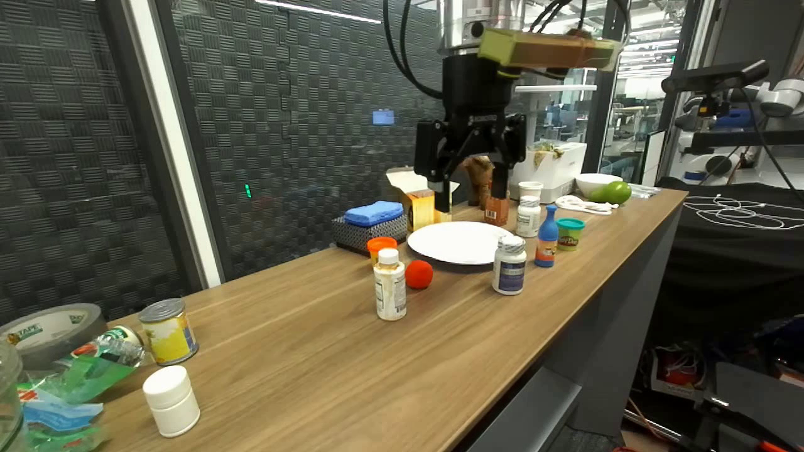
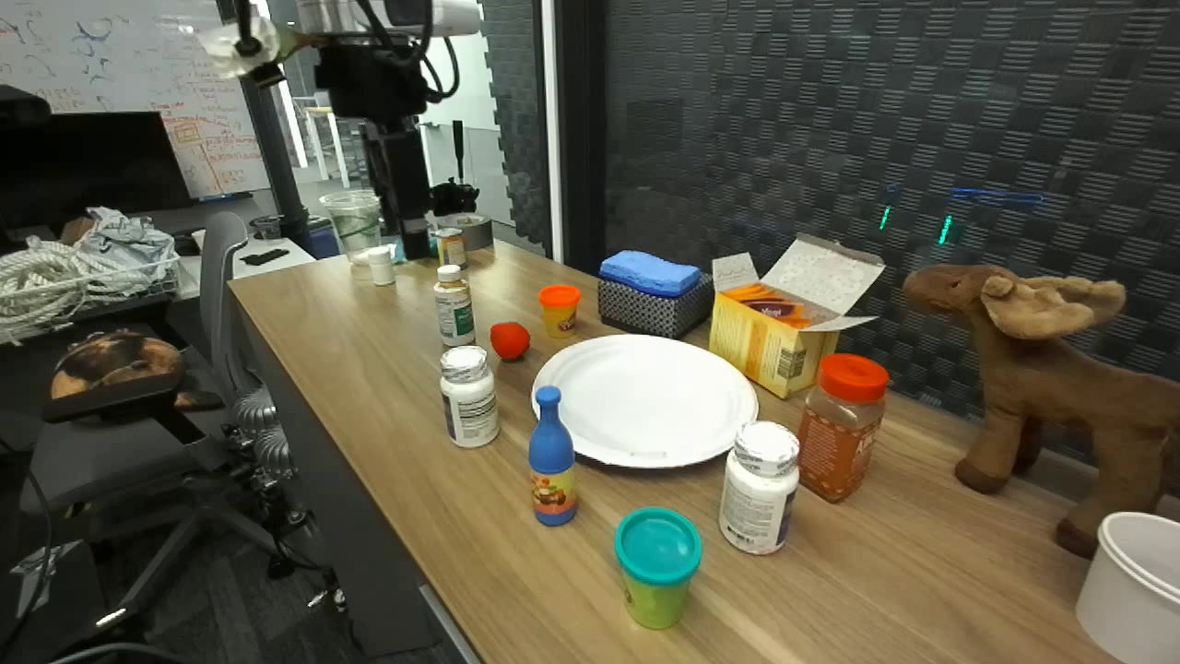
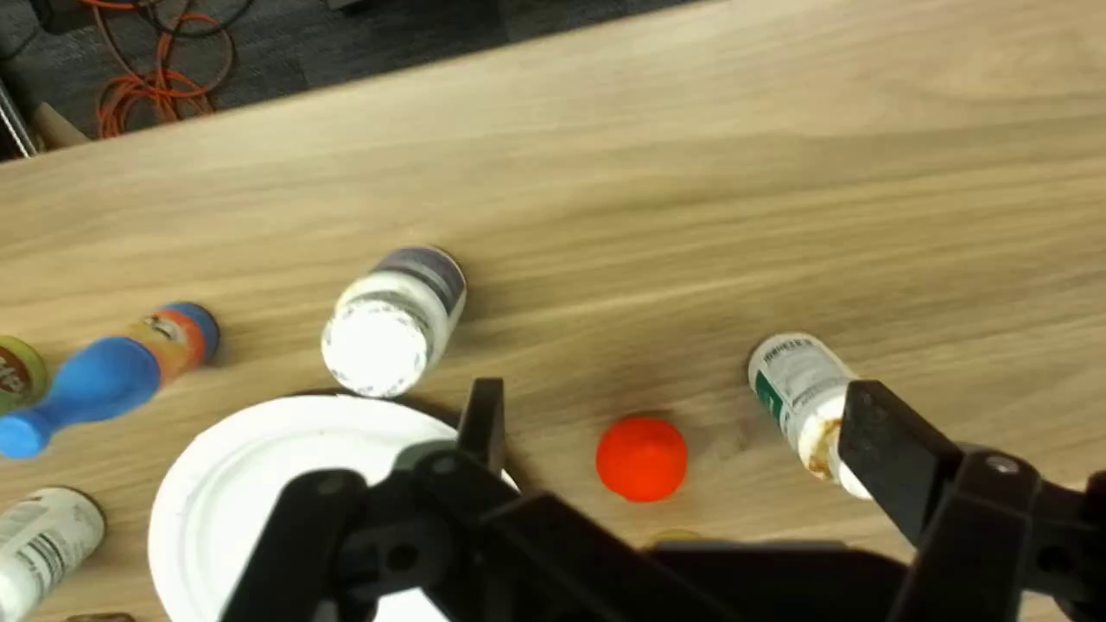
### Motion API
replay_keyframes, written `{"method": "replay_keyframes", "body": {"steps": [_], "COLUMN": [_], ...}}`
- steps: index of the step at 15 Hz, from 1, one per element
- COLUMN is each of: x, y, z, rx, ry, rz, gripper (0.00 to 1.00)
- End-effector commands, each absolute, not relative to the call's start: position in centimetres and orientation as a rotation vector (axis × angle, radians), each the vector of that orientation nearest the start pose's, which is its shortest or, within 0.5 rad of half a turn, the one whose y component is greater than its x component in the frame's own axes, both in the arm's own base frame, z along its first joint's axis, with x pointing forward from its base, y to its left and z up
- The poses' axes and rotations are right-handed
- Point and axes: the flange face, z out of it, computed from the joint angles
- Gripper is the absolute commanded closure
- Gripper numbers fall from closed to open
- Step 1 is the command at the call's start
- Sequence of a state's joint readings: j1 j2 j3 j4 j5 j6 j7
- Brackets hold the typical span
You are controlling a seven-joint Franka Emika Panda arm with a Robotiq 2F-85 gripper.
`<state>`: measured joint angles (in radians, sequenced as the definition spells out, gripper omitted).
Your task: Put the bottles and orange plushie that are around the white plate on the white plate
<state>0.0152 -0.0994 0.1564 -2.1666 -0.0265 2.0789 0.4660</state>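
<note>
A black gripper hangs with jaws wide apart, holding nothing. 3 labelled white plastic bottles and 1 round orange-red plushie sit around a flat, round white plate.

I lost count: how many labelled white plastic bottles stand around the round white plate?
3: the green-marked bottle by the orange-red round plushie; a second bottle by the slim blue bottle; a third bottle by the orange-lidded jar.
</note>
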Motion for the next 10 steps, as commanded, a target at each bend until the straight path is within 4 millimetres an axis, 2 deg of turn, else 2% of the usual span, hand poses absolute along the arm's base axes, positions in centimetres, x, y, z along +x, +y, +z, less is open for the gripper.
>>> {"method": "replay_keyframes", "body": {"steps": [1, 6, 10], "x": [56.5, 61.5, 64.5], "y": [8.9, 9.0, 9.1], "z": [44.5, 44.2, 42.8], "rx": [-3.116, -3.106, -3.107], "ry": [0.45, 0.428, 0.445], "rz": [-0.081, -0.079, -0.096], "gripper": [0.0, 0.0, 0.0]}}
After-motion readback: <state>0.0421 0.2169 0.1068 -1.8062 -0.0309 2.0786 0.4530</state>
